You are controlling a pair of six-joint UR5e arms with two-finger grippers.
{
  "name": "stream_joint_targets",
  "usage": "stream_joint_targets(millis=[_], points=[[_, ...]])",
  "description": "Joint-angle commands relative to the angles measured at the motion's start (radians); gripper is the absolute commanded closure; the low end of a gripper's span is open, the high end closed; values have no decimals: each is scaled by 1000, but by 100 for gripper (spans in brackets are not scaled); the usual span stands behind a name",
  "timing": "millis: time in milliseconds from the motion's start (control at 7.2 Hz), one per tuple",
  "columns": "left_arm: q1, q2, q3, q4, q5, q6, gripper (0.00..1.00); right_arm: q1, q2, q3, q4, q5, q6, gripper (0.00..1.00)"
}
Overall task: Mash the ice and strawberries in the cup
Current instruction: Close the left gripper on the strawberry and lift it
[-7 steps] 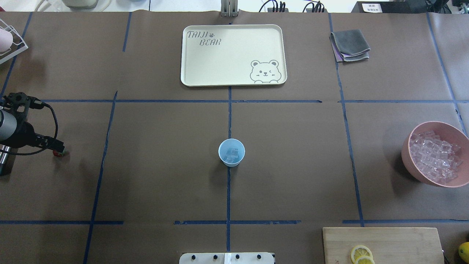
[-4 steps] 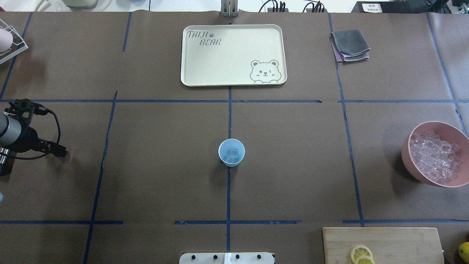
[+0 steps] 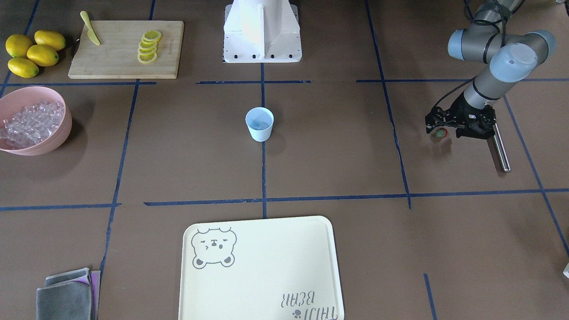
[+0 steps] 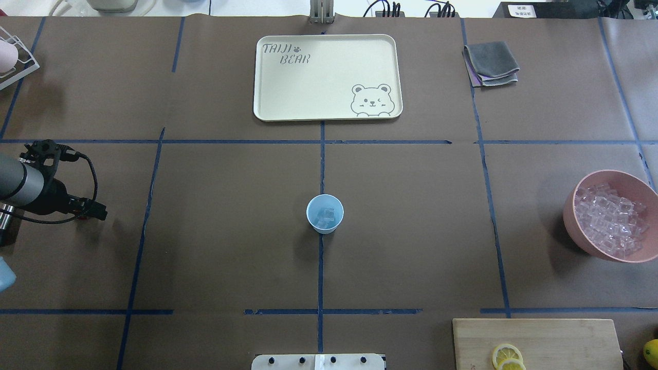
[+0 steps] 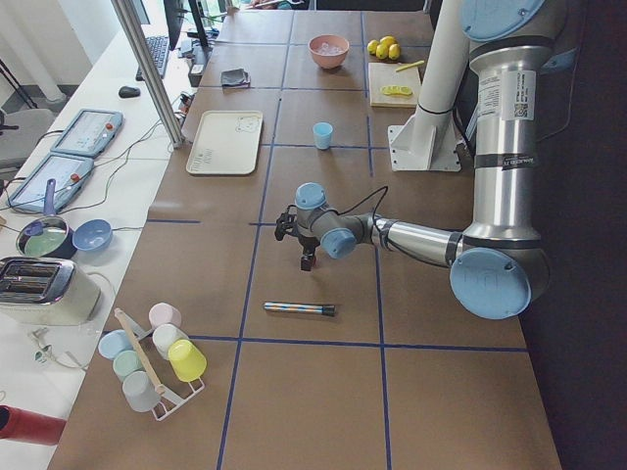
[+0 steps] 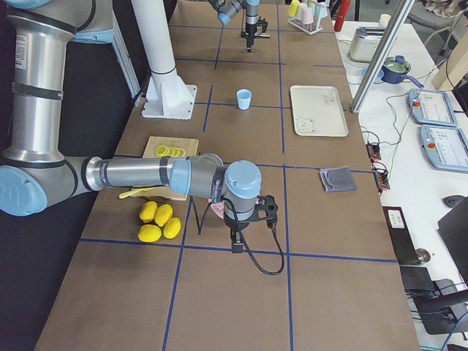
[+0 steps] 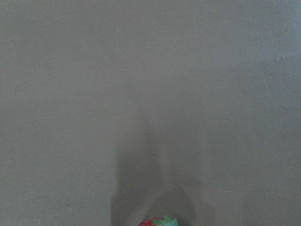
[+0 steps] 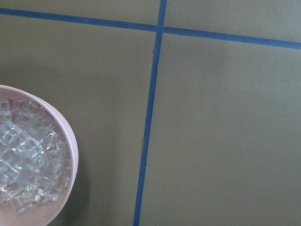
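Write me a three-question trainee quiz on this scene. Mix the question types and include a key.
1. True or false: the cup already has ice in it.
2. What is the left claw open above? A) a lemon slice B) the strawberry C) a folded cloth
3. Fill in: the metal rod lies flat near the robot's ____ arm.

Key: 1 true. 2 B. 3 left.
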Motion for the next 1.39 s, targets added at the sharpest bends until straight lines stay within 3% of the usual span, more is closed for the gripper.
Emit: stream_joint_targets(millis=[0,139,278,417,694,972,1111,1250], points=[[4,0,-1,1,3,-5,0,-1,0,0,-1,0,0,1],[4,2,-4,1,3,-8,14,-1,0,0,1,0,0,0],[4,6,-5,3,2,-8,65,1,0,1,1,1,1,1],[3,9,-10,3,1,-8,90,-1,0,1,1,0,1,1],[-1,27,-53,9,3,-6,98,1,0,6,1,1,4,1],[-10,32,-134,27,5,-6,99,1,0,7,1,1,7,1],[-10,14,-186,102,5,-8,99,-1,0,7,1,1,7,0],[-10,-45,-258,254,6,-9,99,-1,0,7,1,1,7,0]])
